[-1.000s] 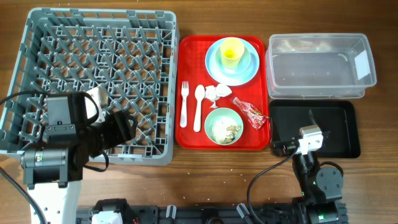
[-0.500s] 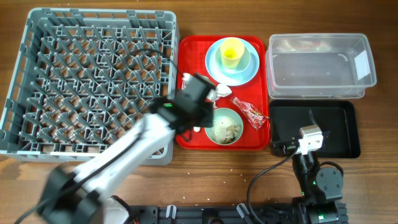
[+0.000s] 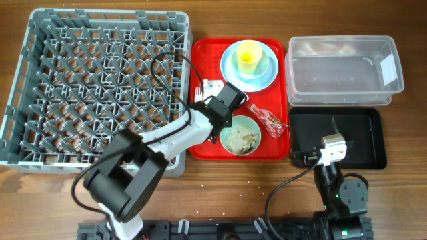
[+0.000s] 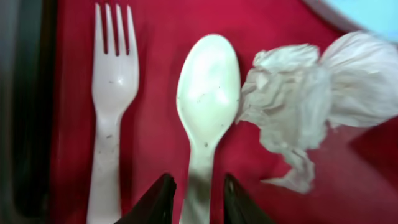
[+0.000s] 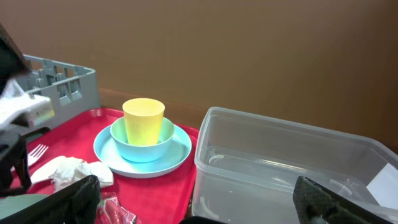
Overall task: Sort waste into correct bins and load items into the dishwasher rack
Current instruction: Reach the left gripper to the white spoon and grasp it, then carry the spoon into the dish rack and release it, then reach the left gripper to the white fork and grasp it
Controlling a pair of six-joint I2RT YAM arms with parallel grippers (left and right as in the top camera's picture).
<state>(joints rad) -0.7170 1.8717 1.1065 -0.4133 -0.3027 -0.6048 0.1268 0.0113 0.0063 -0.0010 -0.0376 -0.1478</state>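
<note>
**Wooden table, red tray at its middle: left arm down at the spoon**

On the wooden table [image 3: 400, 200], everything is placed here from the red serving tray [image 3: 270, 148].

The left gripper [image 4: 198, 180] is low over the tray's left part. Its jaws are drawn in close on either side of the handle of the white plastic spoon [image 4: 208, 93]. Whether they already press on the handle cannot be told. The spoon lies flat on the tray, with the white fork [image 4: 115, 81] just beside it on one side. The crumpled paper napkin [image 4: 298, 99] touches the spoon's bowl on the other side.

At the tray's far end, a yellow cup [image 3: 248, 57] sits in a dish on the light blue plate [image 3: 230, 73]. At its near end is the pale green bowl [image 3: 240, 139] holding crumbs, and the red wrapper [image 3: 267, 121] lies close by.

The grey dishwasher rack [image 3: 100, 87] stands left of the tray. The clear tub [image 3: 343, 70] and the black tray [image 3: 360, 137] are on its right. The right gripper [image 5: 196, 190] hangs over the black tray with its jaws spread wide and nothing between them.
</note>
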